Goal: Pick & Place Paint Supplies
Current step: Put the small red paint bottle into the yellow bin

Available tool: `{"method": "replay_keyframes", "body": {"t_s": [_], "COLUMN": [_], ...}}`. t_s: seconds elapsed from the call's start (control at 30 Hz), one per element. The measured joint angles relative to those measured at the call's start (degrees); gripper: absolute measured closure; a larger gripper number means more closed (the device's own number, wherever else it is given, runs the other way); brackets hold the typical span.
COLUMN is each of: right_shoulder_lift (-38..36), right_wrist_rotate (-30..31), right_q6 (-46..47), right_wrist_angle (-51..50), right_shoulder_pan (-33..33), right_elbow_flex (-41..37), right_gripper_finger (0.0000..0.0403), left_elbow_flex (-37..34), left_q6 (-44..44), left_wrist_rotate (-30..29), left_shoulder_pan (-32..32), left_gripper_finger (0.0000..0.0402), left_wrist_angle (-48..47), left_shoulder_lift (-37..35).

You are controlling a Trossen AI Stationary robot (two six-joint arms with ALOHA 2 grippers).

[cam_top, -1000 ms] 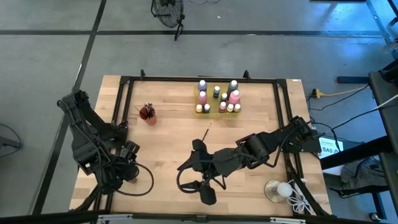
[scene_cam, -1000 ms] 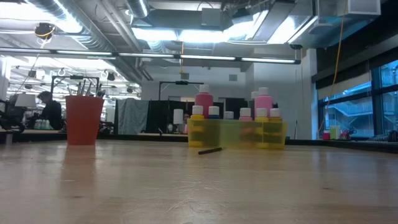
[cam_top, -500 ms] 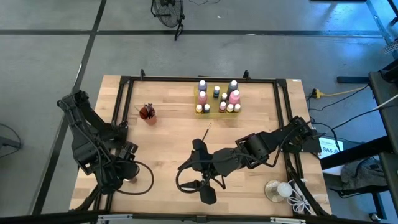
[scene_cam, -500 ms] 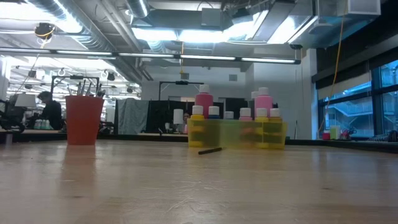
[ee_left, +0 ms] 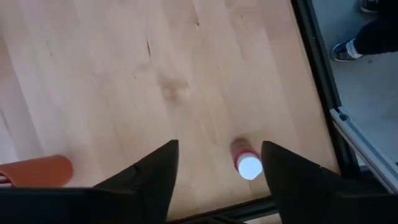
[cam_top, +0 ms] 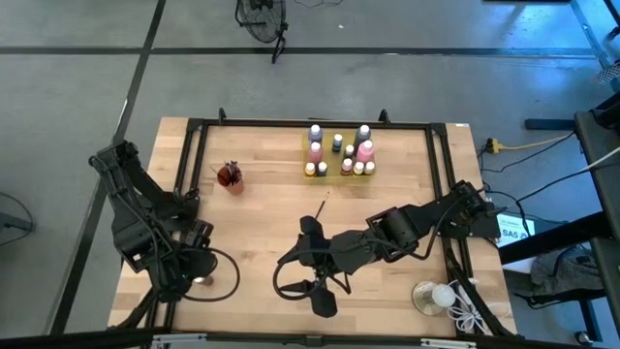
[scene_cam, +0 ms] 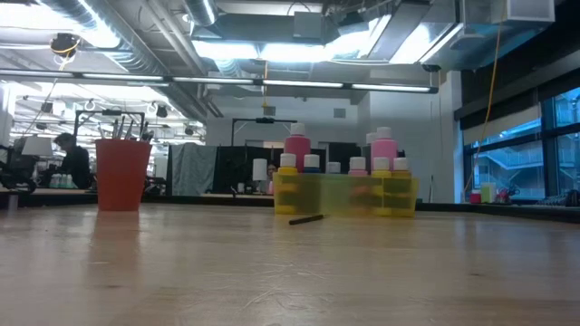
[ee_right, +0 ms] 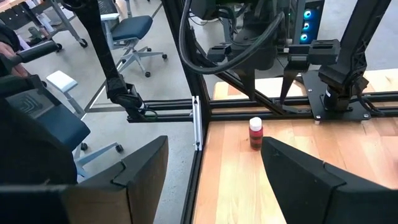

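A small red paint bottle with a white cap (ee_left: 249, 164) (ee_right: 255, 132) stands upright on its base near the table's near left corner. My left gripper (ee_left: 219, 144) (cam_top: 199, 264) hangs open well above it and points down. Its fingertips (ee_right: 252, 93) are clear of the cap. My right gripper (ee_right: 214, 140) (cam_top: 302, 254) waits open over the table's middle, raised and aimed toward the left arm. Several more paint bottles stand in a yellow tray (cam_top: 339, 153) (scene_cam: 344, 186) at the far middle. A dark paintbrush (cam_top: 319, 208) (scene_cam: 306, 218) lies flat in front of the tray.
A red cup (cam_top: 231, 177) (scene_cam: 121, 175) holding brushes stands at the far left. A clear dish with a white ball and cord (cam_top: 433, 296) sits at the near right. The black frame rail (ee_left: 314, 74) runs close beside the red bottle. Bare wood lies between cup and bottle.
My left gripper has rolled a little about its own axis while staying in place above the red bottle. The bottle's white cap now shows below it in the high view. The bottle and my right arm have kept still.
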Motion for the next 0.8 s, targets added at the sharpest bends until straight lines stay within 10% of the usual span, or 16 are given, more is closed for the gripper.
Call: {"method": "replay_keyframes", "body": {"t_s": [0.33, 0.8], "right_shoulder_lift": [0.0, 0.0], "right_wrist_rotate": [0.0, 0.0], "right_q6": [0.0, 0.0], "right_wrist_angle": [0.0, 0.7], "right_shoulder_pan": [-0.2, -0.2], "right_elbow_flex": [0.0, 0.0], "right_gripper_finger": [0.0142, 0.0142], "left_elbow_flex": [0.0, 0.0], "left_q6": [-0.2, 2.4], "left_wrist_rotate": [3.4, 3.4], "left_shoulder_pan": [0.6, 0.5], "left_gripper_finger": [0.0079, 0.0070], "left_wrist_angle": [-2.5, -4.4], "left_shoulder_lift": [0.0, 0.0]}}
